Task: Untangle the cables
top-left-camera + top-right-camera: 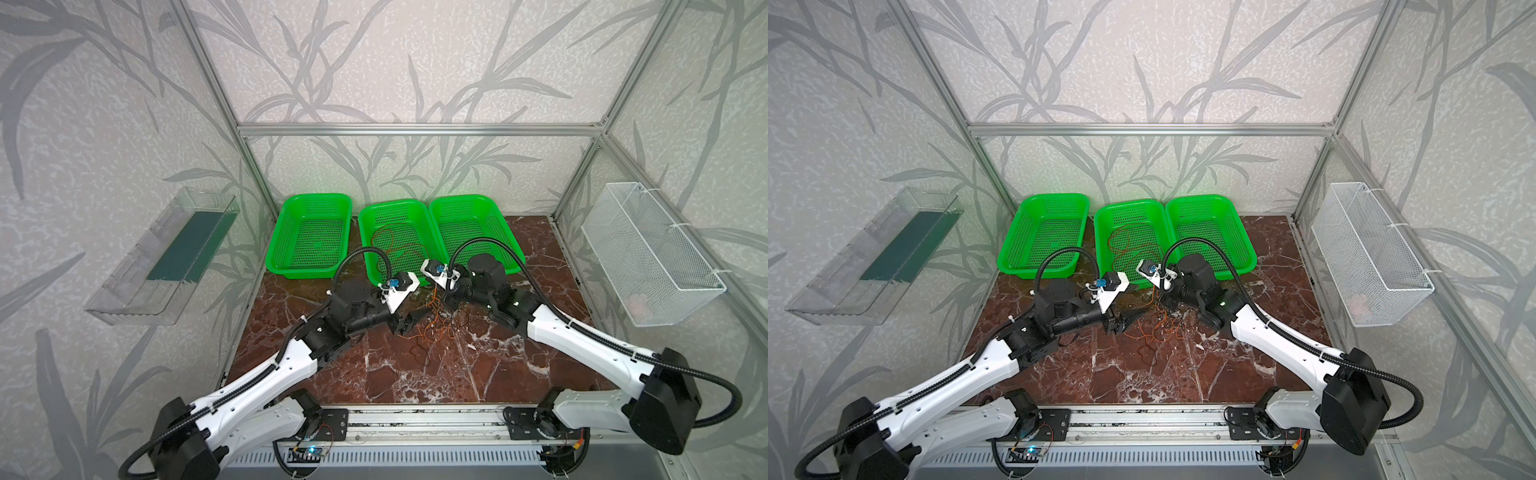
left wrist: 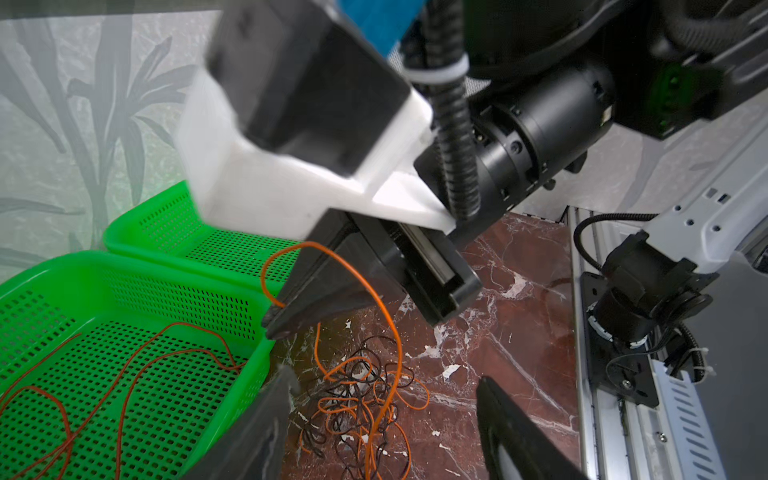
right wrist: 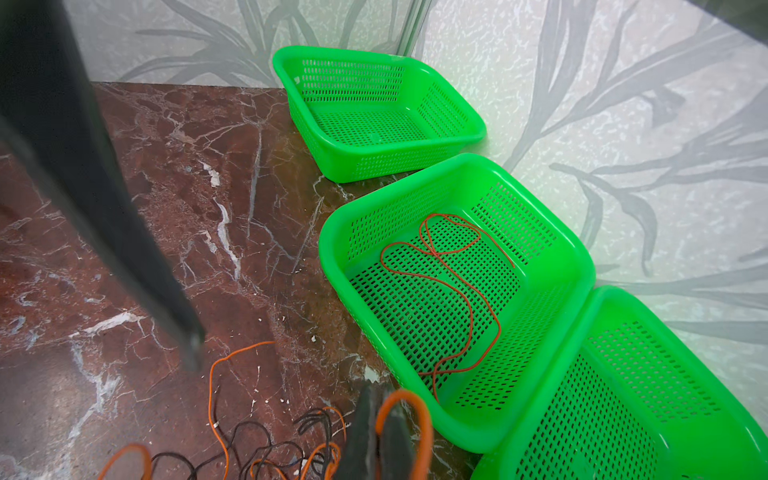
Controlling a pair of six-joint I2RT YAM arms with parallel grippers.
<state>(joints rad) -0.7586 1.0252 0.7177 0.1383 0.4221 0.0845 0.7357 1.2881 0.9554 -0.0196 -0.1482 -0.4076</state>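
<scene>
Cables (image 2: 361,399) tangled, right pincer (image 3: 380,436) seemingly clamped on orange cable (image 3: 401,395), left pincer (image 2: 386,428) apart.

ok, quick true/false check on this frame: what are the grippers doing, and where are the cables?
1. The right gripper is shut on an orange cable. True.
2. The left gripper is shut on the tangle. False: its jaws stand open near the tangle and hold nothing.
3. A red cable lies in the middle basket. True.
4. The tangle of orange and black cables sits inside a basket. False: it lies on the table, in front of the middle basket.
</scene>
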